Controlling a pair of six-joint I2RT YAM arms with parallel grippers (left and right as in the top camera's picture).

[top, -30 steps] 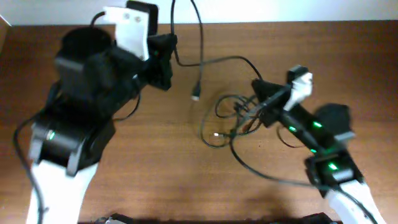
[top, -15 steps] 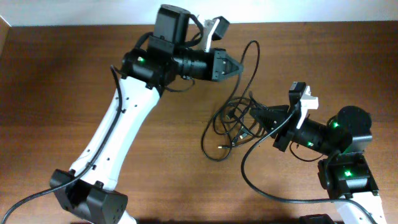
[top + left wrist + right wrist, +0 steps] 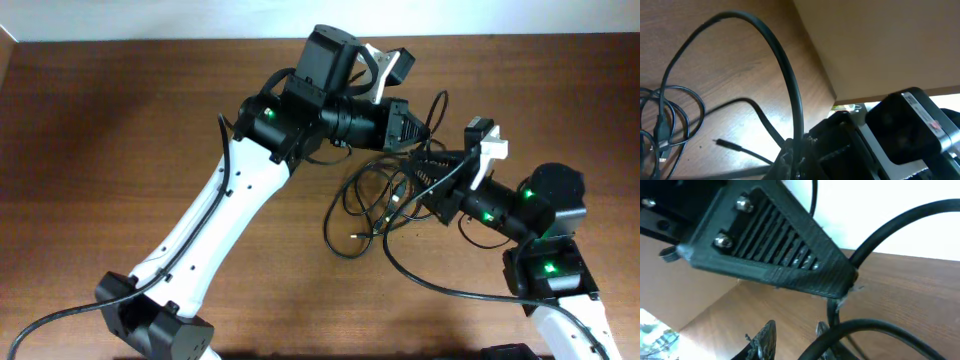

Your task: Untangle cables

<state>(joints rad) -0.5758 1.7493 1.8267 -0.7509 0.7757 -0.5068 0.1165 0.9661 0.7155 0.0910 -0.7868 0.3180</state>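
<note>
The cables (image 3: 362, 205) are thin black cords in a tangled coil on the wooden table, at centre. My left gripper (image 3: 418, 132) hangs over the coil's upper right side and is shut on one black cable (image 3: 790, 90), which arcs up out of its jaws (image 3: 797, 152). The same loop shows overhead (image 3: 441, 106). The coil (image 3: 665, 120) and a loose plug end (image 3: 722, 144) lie below it. My right gripper (image 3: 415, 190) is right beside the coil, open, fingers apart (image 3: 794, 337). A cable (image 3: 875, 327) crosses in front of its right finger. The left gripper's ribbed finger (image 3: 775, 245) is close above.
One long cable strand (image 3: 440, 290) curves from the right wrist camera toward the front right, near the right arm's base (image 3: 550, 270). The left arm (image 3: 220, 220) spans the table from the front left. The table's far edge (image 3: 150, 40) meets a white wall.
My left arm has swung from the far left to the right, carrying its cable over the coil until close to the right gripper. The right gripper shifted slightly at the coil's right side.
</note>
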